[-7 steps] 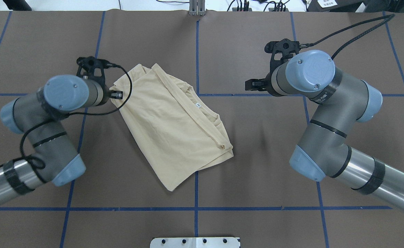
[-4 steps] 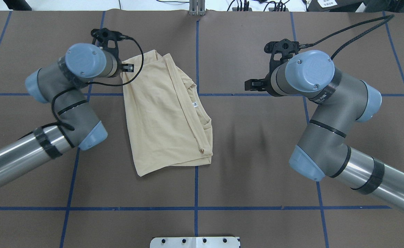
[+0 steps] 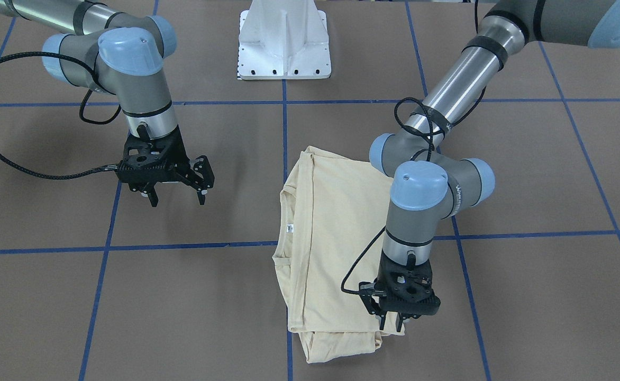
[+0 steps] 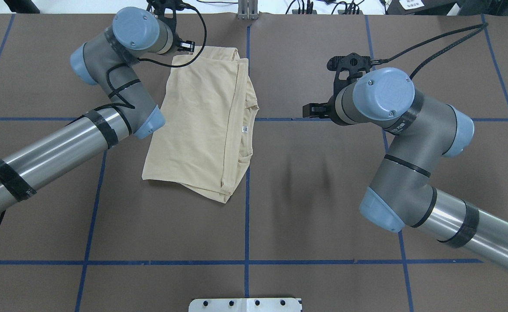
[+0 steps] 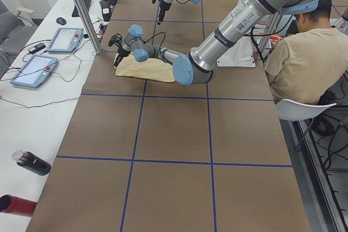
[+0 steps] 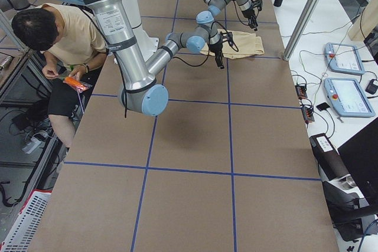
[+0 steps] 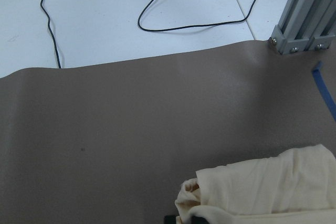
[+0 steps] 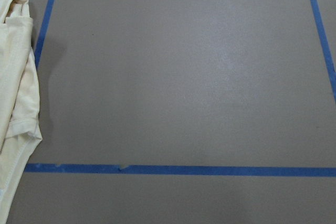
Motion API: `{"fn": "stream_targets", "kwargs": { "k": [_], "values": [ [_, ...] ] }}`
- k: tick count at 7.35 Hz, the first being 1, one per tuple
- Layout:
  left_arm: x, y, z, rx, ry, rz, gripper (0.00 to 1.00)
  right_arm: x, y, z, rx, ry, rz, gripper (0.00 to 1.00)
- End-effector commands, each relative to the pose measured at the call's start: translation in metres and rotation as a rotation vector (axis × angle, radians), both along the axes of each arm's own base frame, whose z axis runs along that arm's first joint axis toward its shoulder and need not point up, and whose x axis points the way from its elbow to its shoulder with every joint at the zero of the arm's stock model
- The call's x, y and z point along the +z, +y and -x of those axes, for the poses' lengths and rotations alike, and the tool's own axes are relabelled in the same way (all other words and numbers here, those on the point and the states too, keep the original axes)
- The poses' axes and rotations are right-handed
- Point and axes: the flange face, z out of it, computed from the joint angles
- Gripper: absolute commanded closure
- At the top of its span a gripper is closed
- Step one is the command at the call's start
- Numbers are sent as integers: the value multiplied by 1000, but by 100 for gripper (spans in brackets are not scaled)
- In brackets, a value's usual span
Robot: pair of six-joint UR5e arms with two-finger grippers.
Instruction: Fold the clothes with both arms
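Note:
The pale cream-yellow shirt lies folded on the brown table, left of the centre line, with its white neck tag facing up; no print shows. My left gripper is opening at the shirt's far left corner near the table's far edge. In the front view the left gripper sits on the shirt's edge. The left wrist view shows a bunched shirt corner. My right gripper is open and empty, hovering over bare table to the shirt's right. The right wrist view shows the shirt's edge.
The white base pedestal stands at the robot's side of the table. An aluminium post stands at the far edge close to the left gripper. Cables and touch panels lie beyond the edge. A seated person is beside the table.
My left arm has swung toward the table's far edge with the shirt corner, dragging and turning the shirt until it lies nearly straight. The right arm has shifted slightly left.

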Motion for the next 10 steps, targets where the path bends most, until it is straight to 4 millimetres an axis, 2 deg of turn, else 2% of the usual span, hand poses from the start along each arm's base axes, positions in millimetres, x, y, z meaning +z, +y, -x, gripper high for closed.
{"fn": "stream_targets", "kwargs": {
  "k": [1, 3, 4, 5, 6, 7, 8, 10],
  "values": [
    [38, 12, 44, 60, -22, -47, 0, -37, 14, 28, 35, -72, 37, 0],
    [57, 35, 64, 66, -12, -55, 0, -90, 47, 82, 119, -97, 128, 2],
    [63, 42, 69, 66, -12, -55, 0, -102, 65, 121, 184, -105, 188, 3],
    [65, 44, 71, 66, -12, -55, 0, -107, 69, 157, 214, -86, 192, 4],
    [66, 44, 71, 65, -12, -53, 0, -97, 62, 176, 243, -68, 166, 7],
    [66, 44, 71, 65, -12, -53, 0, -82, 55, 191, 233, -77, 142, 25],
    [66, 44, 71, 65, -12, -53, 0, -77, 54, 195, 210, -62, 120, 38],
    [66, 44, 71, 64, -12, -53, 0, -70, 52, 207, 206, -36, 126, 45]
  ]
}}
